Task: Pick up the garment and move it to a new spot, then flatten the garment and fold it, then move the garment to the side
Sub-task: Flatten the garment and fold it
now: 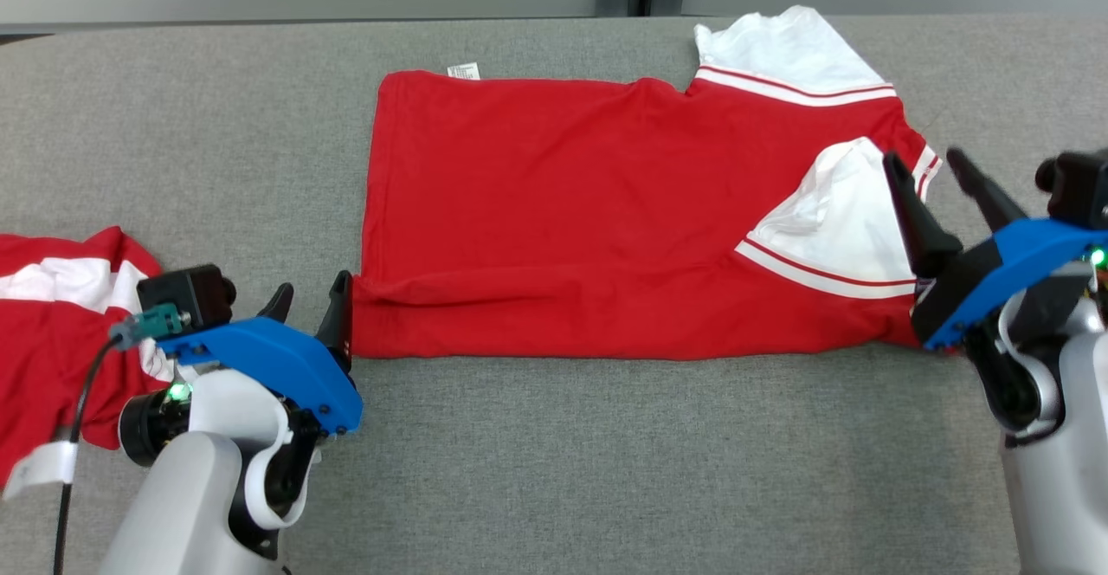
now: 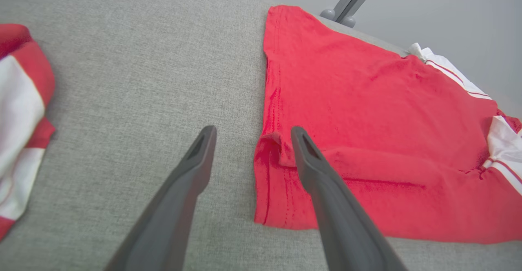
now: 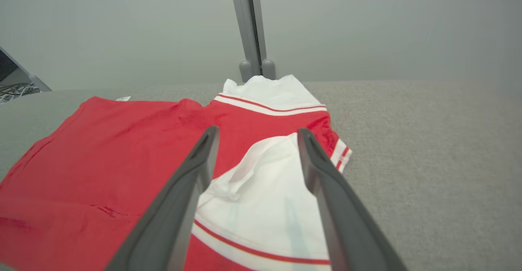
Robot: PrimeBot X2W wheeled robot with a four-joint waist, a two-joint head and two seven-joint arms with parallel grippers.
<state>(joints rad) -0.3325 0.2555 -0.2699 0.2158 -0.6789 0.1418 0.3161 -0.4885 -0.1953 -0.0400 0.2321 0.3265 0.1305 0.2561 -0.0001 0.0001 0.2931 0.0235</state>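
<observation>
Left fingers [image 2: 195, 169] and right fingers [image 3: 326, 181]: spread wide, empty. Between them, flat on grey fabric worktop [image 1: 606, 454], folded red cloth shirt with white striped sleeves [image 1: 554, 211]. Pinch both layers together; lift evenly.

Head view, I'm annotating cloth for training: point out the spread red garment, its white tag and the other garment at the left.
red garment [image 1: 554, 211], head view, plain red middle.
white tag [image 1: 464, 70], head view, centre of tag.
other garment [image 1: 52, 341], head view, lower red part.

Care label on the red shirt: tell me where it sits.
Head view: the white label pokes out past the far edge of the red shirt, near its left corner, on the grey table.
</observation>
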